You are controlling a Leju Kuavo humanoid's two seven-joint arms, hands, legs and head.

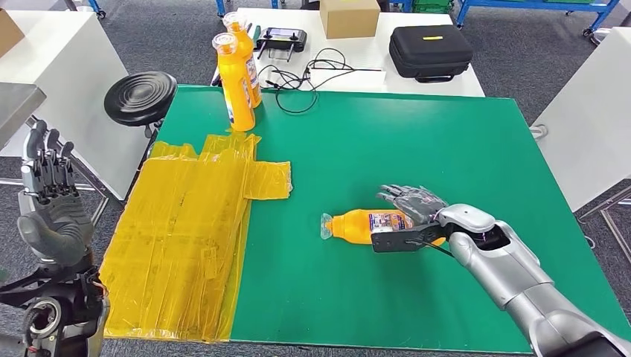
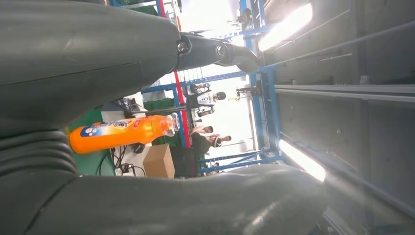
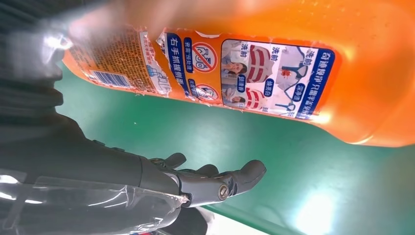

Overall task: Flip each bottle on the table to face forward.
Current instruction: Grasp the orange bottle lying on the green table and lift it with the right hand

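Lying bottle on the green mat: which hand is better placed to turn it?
Right. The right hand is already at the lying bottle, while the left hand is raised beyond the table's left edge.

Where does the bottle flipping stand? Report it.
Possibly done: two orange bottles stand upright at the green table's far left edge; their facing is unclear. In hand: the right hand is at the lying bottle, whose back label shows in the wrist view. Left: turning that one. The left hand is raised, open.
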